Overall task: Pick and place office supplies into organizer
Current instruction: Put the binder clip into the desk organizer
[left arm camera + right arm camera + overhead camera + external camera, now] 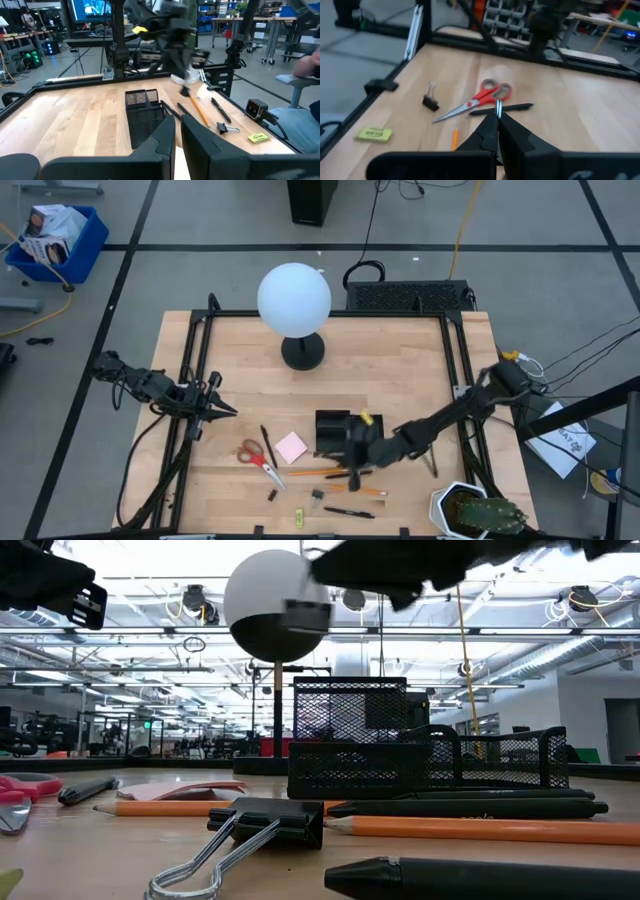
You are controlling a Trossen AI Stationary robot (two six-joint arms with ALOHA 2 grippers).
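- A wooden table [400, 370] in an open workshop carries a white globe lamp [294, 298]; the black mesh organizer [331, 432] sits near the table's middle.
- The right gripper [352, 476] hangs over the orange pencils [345, 490] just beside the organizer, fingers closed on a black binder clip.
- Judging from this, it should clear the organizer's rim before releasing.
- The left gripper [222, 412] waits at the table's left edge, fingers nearly together, empty.
- The red-handled scissors [259, 457] and pink sticky-note pad [291, 447] lie outside the organizer.
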